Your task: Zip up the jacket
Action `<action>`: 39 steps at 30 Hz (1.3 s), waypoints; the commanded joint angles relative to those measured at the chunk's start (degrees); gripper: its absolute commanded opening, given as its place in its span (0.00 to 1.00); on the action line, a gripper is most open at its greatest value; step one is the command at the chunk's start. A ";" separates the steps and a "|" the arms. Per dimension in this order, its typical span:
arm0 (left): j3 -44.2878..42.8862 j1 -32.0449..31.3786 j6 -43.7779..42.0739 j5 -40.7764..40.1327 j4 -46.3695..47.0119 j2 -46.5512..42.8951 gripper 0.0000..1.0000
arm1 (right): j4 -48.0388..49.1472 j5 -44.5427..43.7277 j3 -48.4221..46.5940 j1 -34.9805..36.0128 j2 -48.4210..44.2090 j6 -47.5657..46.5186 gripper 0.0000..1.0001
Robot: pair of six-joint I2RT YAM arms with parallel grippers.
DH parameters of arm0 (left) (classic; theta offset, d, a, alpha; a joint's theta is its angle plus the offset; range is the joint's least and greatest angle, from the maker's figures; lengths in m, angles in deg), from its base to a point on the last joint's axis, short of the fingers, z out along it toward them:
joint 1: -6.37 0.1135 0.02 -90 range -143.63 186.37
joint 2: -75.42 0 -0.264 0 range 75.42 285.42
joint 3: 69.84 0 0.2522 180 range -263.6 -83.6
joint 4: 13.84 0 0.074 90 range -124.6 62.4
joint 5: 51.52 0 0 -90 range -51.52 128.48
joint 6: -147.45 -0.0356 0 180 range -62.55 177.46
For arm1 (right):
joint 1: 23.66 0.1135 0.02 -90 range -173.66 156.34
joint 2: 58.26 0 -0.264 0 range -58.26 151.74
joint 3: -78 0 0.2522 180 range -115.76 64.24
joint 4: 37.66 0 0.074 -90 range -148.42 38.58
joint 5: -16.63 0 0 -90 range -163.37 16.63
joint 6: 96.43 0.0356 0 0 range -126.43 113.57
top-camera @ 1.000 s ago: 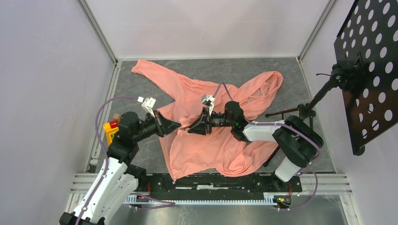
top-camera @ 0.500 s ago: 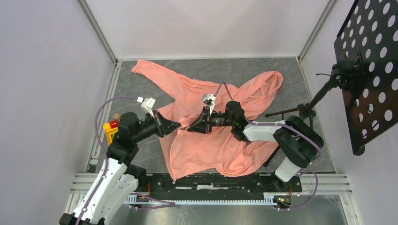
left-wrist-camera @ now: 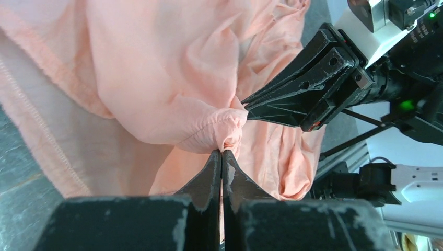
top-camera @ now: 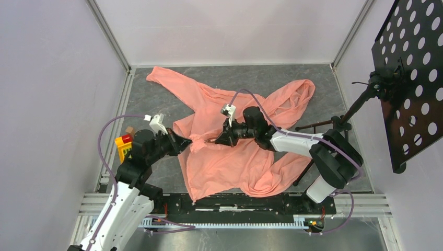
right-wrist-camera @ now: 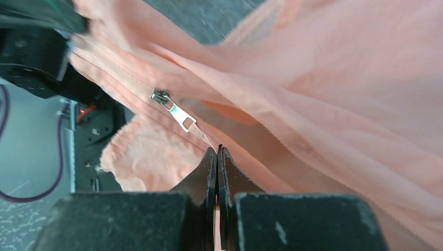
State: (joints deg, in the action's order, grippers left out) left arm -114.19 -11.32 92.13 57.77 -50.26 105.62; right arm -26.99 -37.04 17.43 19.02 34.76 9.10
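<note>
Left gripper [left-wrist-camera: 221, 155] clenched on bunched salmon-pink fabric jacket [top-camera: 235, 162]. Right gripper [right-wrist-camera: 217, 151] pinches the thin pink cord of its zipper, small silver metal zipper pull [right-wrist-camera: 174, 109] just beyond jaw tips, contact itself hidden.

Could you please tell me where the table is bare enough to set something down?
Bare grey tabletop shows at the far edge, between the sleeve and hood of the salmon-pink fabric jacket, and at far left beside the rail. The middle is crowded: left tool pinches the fabric and right tool the zipper cord there.
</note>
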 commanded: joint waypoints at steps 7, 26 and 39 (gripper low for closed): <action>-3.09 0.21 4.24 -21.04 -7.06 -5.84 0.02 | -39.89 -41.14 -11.73 -3.96 -1.10 -24.56 0.00; 6.11 0.20 12.21 -30.83 -5.59 -12.11 0.02 | -43.25 -67.13 -23.48 -22.73 9.51 -43.03 0.00; 0.77 0.20 12.80 -27.32 -5.56 -11.71 0.53 | -48.07 -30.77 -16.19 -17.18 -14.42 -27.00 0.98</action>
State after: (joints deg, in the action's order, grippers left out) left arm -107.81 -11.36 104.48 29.13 -57.58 92.65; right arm -72.96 -84.84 -1.23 -1.57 31.63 -23.56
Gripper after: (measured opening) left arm 0.490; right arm 0.970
